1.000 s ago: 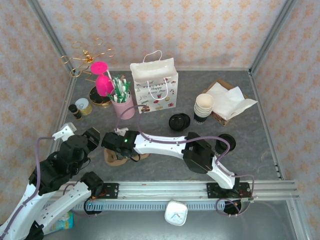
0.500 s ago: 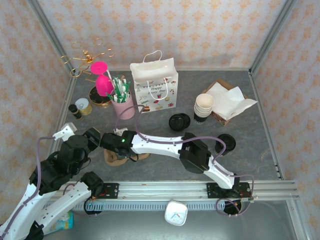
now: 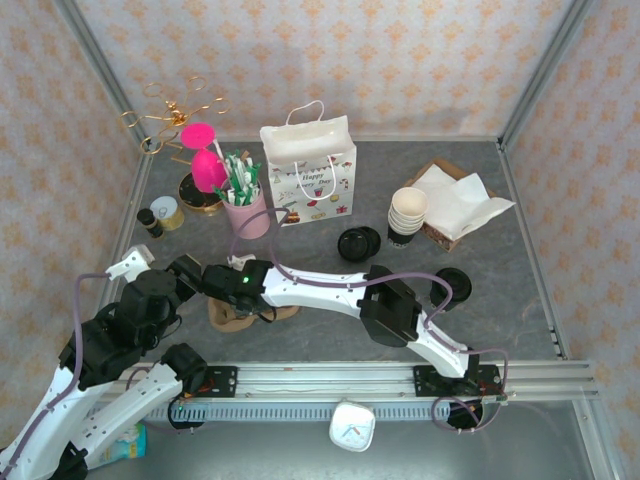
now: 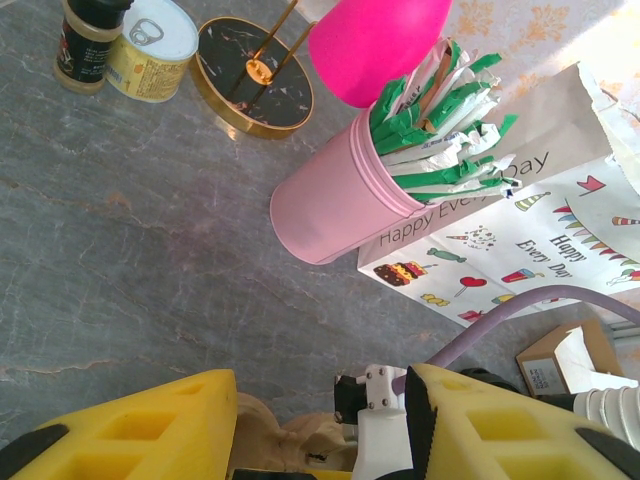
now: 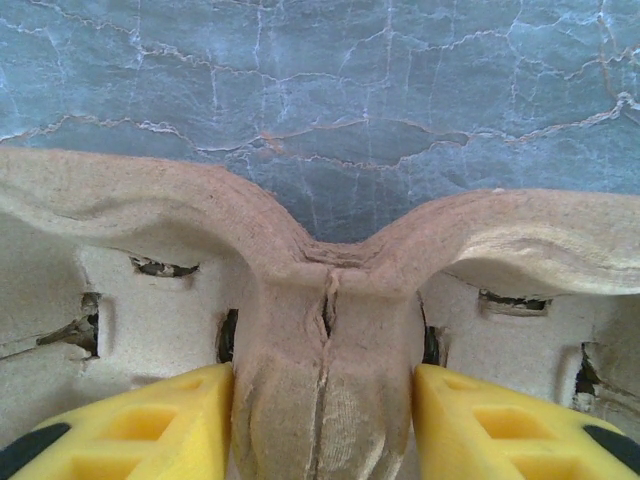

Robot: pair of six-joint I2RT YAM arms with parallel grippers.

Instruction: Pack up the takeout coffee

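View from above: a gray marbled table (image 3: 320,338) with my two arms reaching in from the near edge. At the back stands a white patterned gift bag (image 3: 310,185), upright and open at the top. Just left of it is a pink tumbler (image 3: 250,215) stuffed with green-and-white packets. A brown pulp cup carrier (image 3: 222,318) lies near the left front. My right pincer (image 5: 325,420) is clenched on the carrier's central ridge, one yellow finger pressed to each side. My left pincer (image 4: 320,425) hovers high above the table, released, fingers wide apart. The takeout coffee (image 3: 455,288), dark with a round black lid, sits on the table well to the right, beside my right arm.
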